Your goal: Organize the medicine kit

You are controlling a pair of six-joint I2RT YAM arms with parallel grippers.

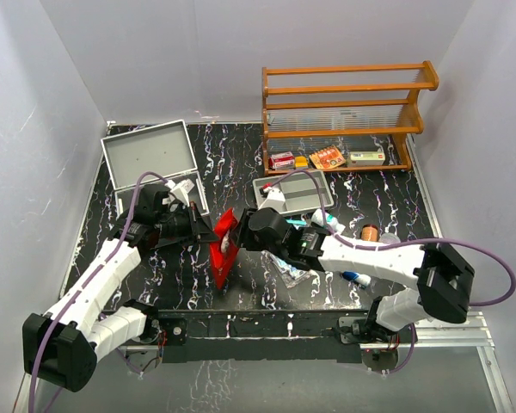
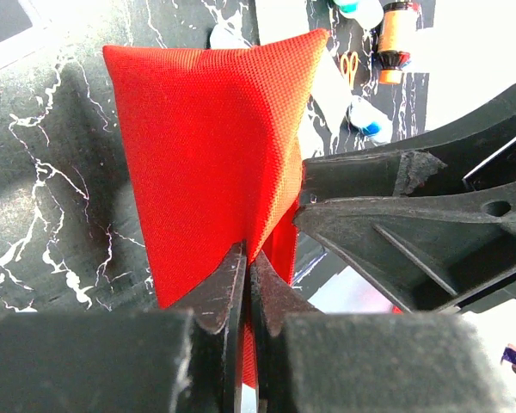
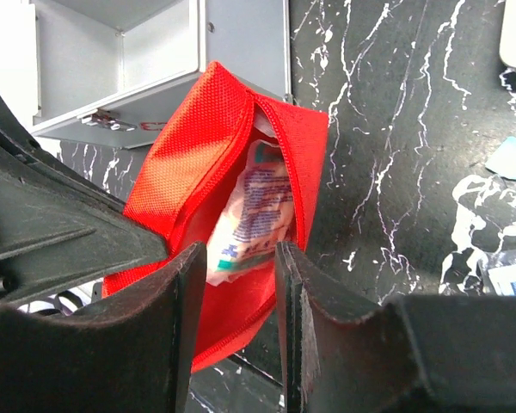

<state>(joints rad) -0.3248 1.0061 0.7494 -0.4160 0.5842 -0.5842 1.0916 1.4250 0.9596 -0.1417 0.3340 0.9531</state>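
The red medicine pouch [image 1: 224, 248] is held up above the black marble table between my two grippers. My left gripper [image 2: 248, 254] is shut on the pouch's red fabric [image 2: 206, 146] and holds one side up; in the top view it [image 1: 205, 232] is at the pouch's left. My right gripper [image 3: 239, 254] is open at the unzipped mouth of the pouch [image 3: 181, 163], its fingers apart on either side of the opening. A white printed packet [image 3: 260, 202] lies inside the pouch just beyond the fingertips. The right gripper [image 1: 243, 237] is at the pouch's right in the top view.
An open grey metal box [image 1: 150, 153] sits back left. A grey tray [image 1: 314, 185] and a wooden shelf [image 1: 344, 107] holding small boxes stand behind. An orange bottle [image 1: 371, 233], a blue-capped tube [image 1: 357, 278] and a clear plastic packet [image 1: 292, 271] lie to the right.
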